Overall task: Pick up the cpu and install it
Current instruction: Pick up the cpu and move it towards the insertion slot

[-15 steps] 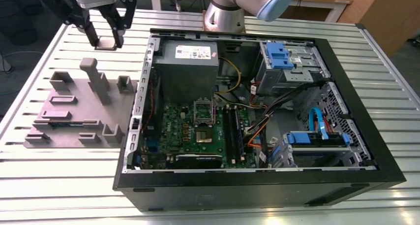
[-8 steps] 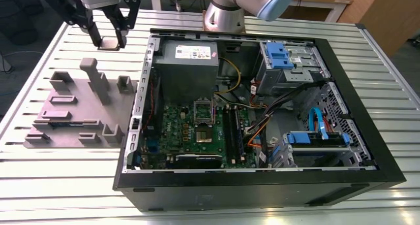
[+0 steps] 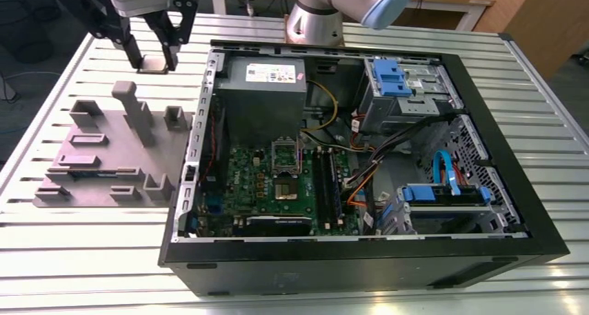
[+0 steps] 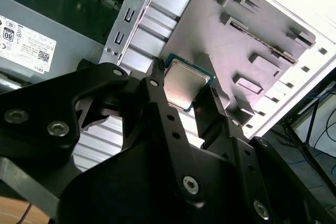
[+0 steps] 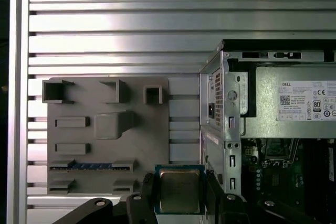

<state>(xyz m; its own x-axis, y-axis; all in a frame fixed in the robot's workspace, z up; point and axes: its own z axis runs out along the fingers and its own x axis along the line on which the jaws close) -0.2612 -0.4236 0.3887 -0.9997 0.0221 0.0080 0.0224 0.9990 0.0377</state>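
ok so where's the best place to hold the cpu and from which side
By two opposite thin edges, coming straight down from above: the cpu is a flat square with its metal top up, so only the edges give purchase. The pincer grips it that way now.

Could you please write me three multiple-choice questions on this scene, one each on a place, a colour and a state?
1. Where is the cpu? A in the socket; B held by the gripper; C on the grey tray.
2. What colour are the drive brackets in the case? A red; B blue; C yellow.
3. How is the case? A closed; B open on top; C upside down.
Answers: 1 B, the fingers flank it in both wrist views. 2 B, they are blue in the exterior view. 3 B, the motherboard lies bare.
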